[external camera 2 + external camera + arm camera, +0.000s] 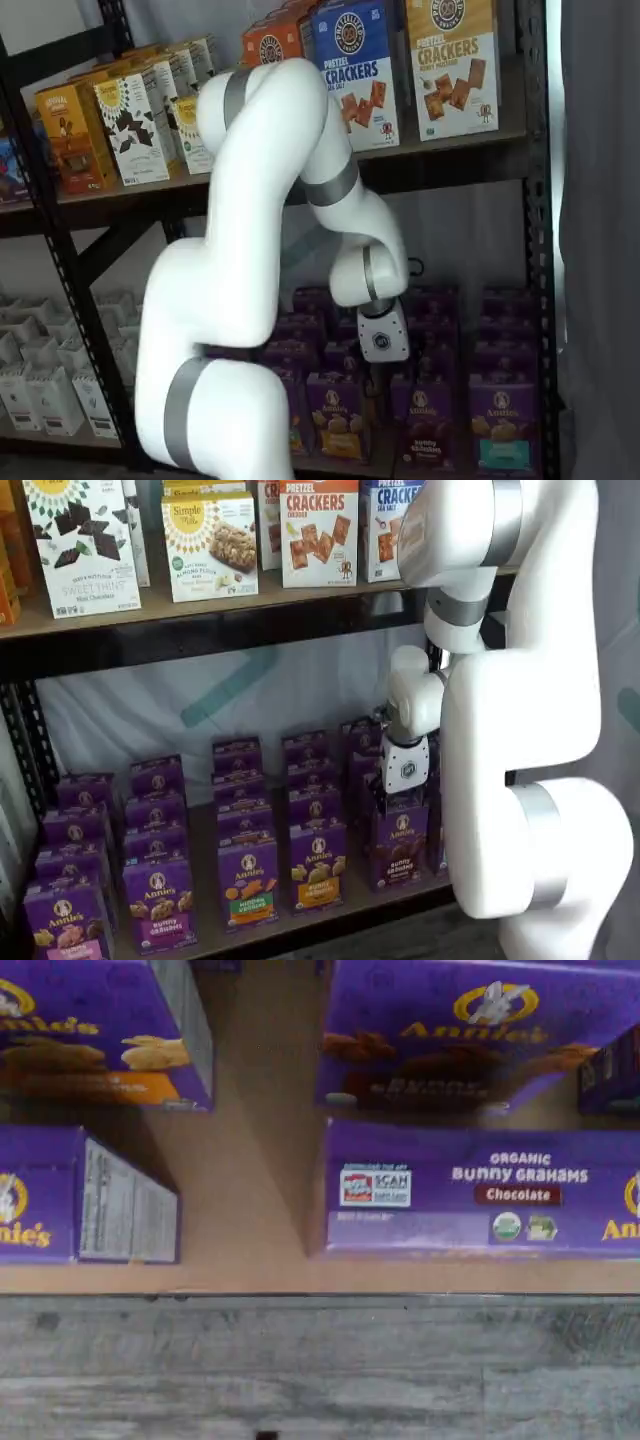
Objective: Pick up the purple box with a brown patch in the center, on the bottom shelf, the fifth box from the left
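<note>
The purple box (480, 1192) with the brown Chocolate label stands at the front of its row on the bottom shelf (258, 1170); the wrist view looks down on its top. In both shelf views its front shows brown cookies (400, 848) (425, 425). My gripper (392, 798) (375, 385) hangs just above this box, with the white body over it. Its black fingers are hard to make out against the dark cartons. They stand open, and nothing is held between them.
Another chocolate carton (470, 1050) stands right behind the purple box. A row of yellow-banded purple cartons (318, 865) is to its left, across a bare strip of board. The upper shelf (200, 615) with cracker boxes lies overhead. Grey floor (300, 1370) is below the shelf edge.
</note>
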Tool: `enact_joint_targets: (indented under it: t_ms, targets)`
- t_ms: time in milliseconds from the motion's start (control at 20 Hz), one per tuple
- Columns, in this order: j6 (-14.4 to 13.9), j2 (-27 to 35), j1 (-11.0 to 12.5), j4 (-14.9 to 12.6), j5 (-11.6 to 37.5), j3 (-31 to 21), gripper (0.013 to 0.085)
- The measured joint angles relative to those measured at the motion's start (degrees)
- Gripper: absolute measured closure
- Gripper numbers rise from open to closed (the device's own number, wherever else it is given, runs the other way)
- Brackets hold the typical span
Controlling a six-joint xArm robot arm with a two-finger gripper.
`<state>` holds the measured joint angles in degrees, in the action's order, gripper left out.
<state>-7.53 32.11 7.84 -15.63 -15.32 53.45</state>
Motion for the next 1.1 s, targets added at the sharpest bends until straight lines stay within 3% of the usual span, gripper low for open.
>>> enact_joint_targets:
  t_ms: [400, 1100]
  targets:
    - [4.9, 3.2, 0.9, 4.1, -0.9, 4.7, 0.0130]
    - [8.6, 10.1, 1.5, 7.1, -5.2, 15.4, 0.0130]
